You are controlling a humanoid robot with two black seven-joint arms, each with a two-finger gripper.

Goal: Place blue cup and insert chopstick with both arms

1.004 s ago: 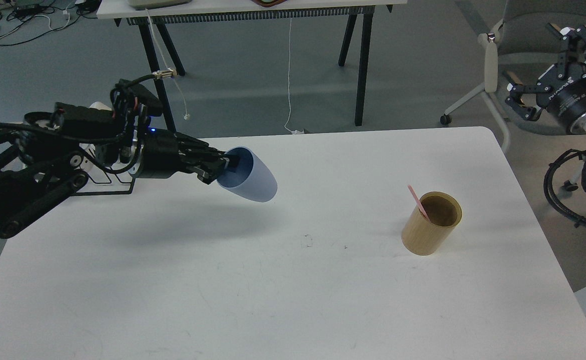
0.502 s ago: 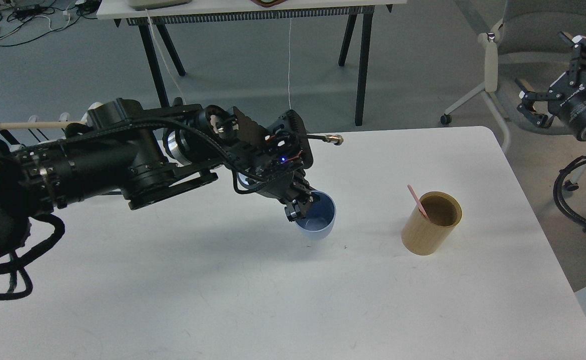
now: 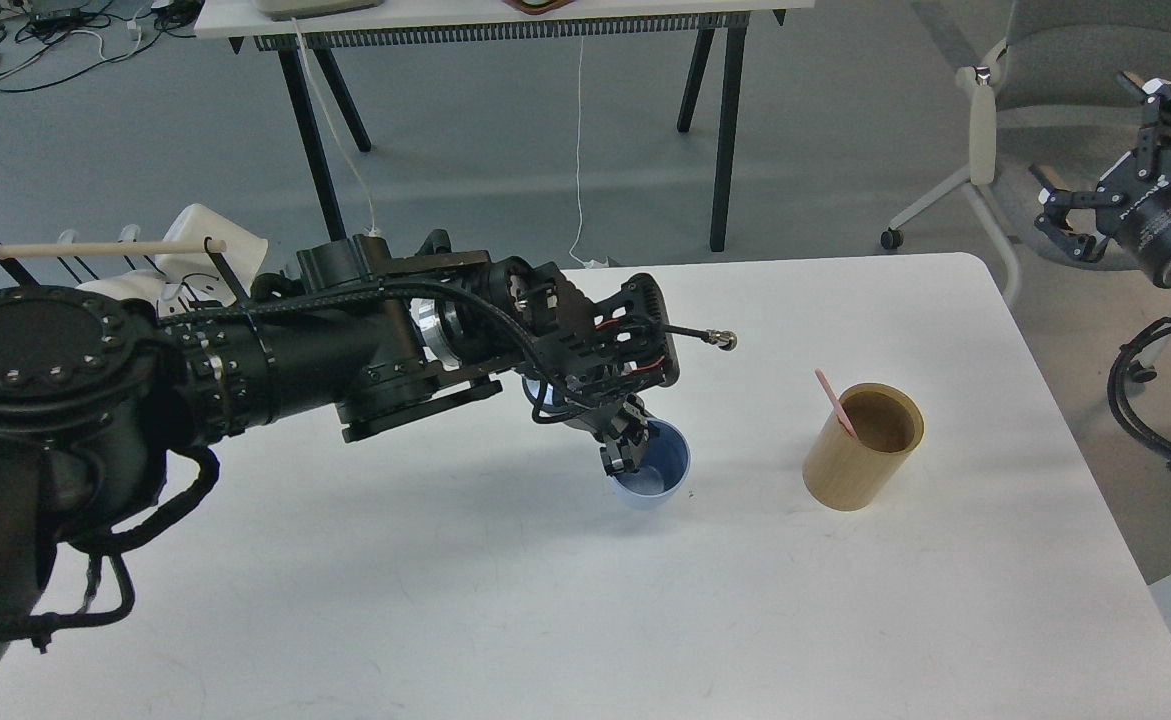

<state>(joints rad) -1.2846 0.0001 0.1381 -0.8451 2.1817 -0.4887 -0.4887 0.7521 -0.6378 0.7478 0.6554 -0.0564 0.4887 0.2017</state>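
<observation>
My left gripper [image 3: 625, 452] is pinched on the near-left rim of the small light-blue plastic cup [image 3: 653, 480], one finger inside, one outside. Cup is upright or close to it, around the middle of the white rectangular table [image 3: 545, 600], somewhat toward the right edge. Can't tell whether its base is fully seated on the surface or just above it.

My right gripper [image 3: 1160, 120] hangs off the table beyond the far-right corner, fingers spread, holding nothing.

Tan bamboo cylinder holder [image 3: 863, 446] stands near the right edge, well apart from the cup, with one pink chopstick [image 3: 835, 403] leaning out of its left side.

Risks as I judge them:
- Letting go before the base is flat: the cup is light and could tip or rock.
- The inside finger dragging the rim on retreat, pulling the cup over or sliding it. Needs a clean opening, then a straight lift.
- My left forearm and wrist are bulky and sit over the cup; a cable connector [image 3: 723, 341] sticks out toward the holder. A sloppy exit sweeping right could clip the holder.
- The chopstick is thin for a right-gripper pick, so an off-centre pinch could tilt the holder.

Hard to make out:
- Part of the cup's left rim is hidden behind my fingers.
- Only one chopstick shows; a second could be hidden inside the holder.
- Right arm is cut off at the frame edge.
</observation>
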